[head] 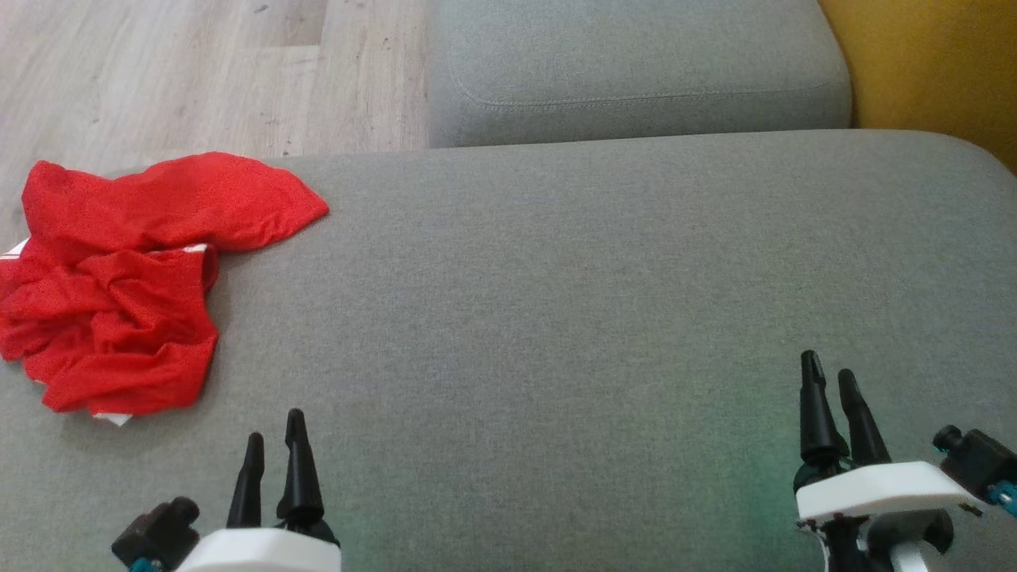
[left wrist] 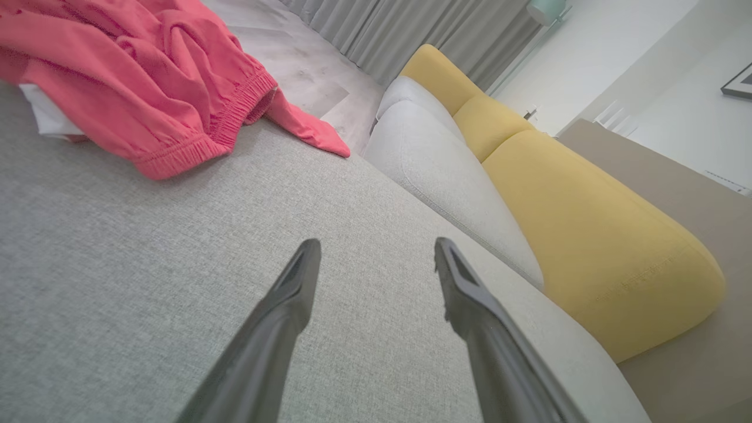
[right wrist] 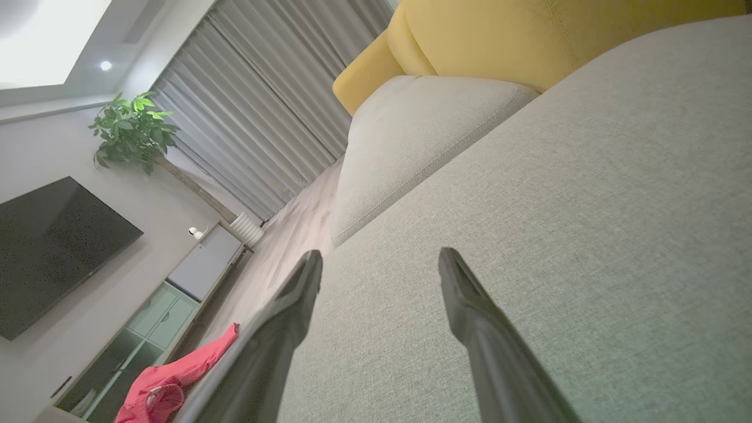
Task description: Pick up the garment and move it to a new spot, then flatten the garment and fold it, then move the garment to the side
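Observation:
A crumpled red garment (head: pixel 119 278) with white trim lies bunched at the far left of the grey sofa cushion (head: pixel 556 302), partly over its edge. In the left wrist view the garment (left wrist: pixel 141 70) sits at the upper left, its elastic waistband facing me. My left gripper (head: pixel 274 446) hovers low near the front, to the right of and below the garment, open and empty. My right gripper (head: pixel 830 381) stands open at the lower right, far from the cloth. The right wrist view catches the garment (right wrist: pixel 170 382) at the lower left.
A second grey cushion (head: pixel 636 71) lies beyond the main one, with a yellow backrest (head: pixel 929 63) at the upper right. Wooden floor (head: pixel 159 71) runs past the cushion's far-left edge. A television, a plant and curtains stand across the room.

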Motion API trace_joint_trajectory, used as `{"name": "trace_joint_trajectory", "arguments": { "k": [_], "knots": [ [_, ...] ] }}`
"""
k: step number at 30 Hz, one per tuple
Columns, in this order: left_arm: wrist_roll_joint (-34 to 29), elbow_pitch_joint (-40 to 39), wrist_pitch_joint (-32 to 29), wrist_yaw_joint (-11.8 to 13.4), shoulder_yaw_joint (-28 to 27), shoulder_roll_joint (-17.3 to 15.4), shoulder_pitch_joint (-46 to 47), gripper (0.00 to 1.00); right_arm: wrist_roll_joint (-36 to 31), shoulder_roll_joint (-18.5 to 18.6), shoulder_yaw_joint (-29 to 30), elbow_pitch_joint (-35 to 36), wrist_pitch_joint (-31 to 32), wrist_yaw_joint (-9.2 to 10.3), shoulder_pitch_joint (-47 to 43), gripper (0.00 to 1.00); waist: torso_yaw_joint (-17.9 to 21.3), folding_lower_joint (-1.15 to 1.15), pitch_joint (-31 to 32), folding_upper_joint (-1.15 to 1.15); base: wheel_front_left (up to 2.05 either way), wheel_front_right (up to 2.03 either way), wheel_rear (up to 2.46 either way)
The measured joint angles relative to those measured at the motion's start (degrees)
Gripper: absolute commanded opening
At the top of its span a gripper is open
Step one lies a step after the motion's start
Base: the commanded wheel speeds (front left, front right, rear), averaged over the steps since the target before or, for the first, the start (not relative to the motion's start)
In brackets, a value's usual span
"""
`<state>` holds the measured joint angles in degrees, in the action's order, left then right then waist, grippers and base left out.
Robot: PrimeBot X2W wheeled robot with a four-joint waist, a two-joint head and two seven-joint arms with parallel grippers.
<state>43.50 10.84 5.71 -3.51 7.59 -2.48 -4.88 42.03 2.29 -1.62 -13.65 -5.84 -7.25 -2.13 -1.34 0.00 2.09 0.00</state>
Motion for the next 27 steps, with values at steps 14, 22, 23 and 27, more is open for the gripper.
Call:
{"name": "trace_joint_trajectory", "arguments": {
  "k": [14,22,23,27],
  "knots": [
    [-9.0,0.6,2.5,1.1,2.1,0.0,-0.4,1.0,-11.5,0.0,-2.3,-1.6,-2.3,0.0,-1.0,1.0,-0.4,0.01,0.4,0.0,0.0,0.0,0.0],
    [-14.5,1.8,4.0,1.9,3.5,-0.1,-1.6,1.0,-18.4,0.0,-3.5,-3.7,-3.8,0.0,-1.0,1.0,-0.7,0.0,0.6,0.0,0.0,0.0,0.0],
    [-15.1,1.9,4.0,2.0,3.6,-0.1,-1.6,1.0,-19.1,0.0,-3.6,-3.8,-3.9,0.0,-1.0,1.0,-0.7,0.01,0.6,0.0,0.0,0.0,0.0],
    [-17.4,2.0,4.8,2.5,3.7,-0.2,-1.6,1.0,-22.0,0.0,-3.9,-3.9,-4.5,0.0,-1.0,1.0,-0.7,0.01,0.6,0.0,0.0,0.0,0.0]
  ]
}}
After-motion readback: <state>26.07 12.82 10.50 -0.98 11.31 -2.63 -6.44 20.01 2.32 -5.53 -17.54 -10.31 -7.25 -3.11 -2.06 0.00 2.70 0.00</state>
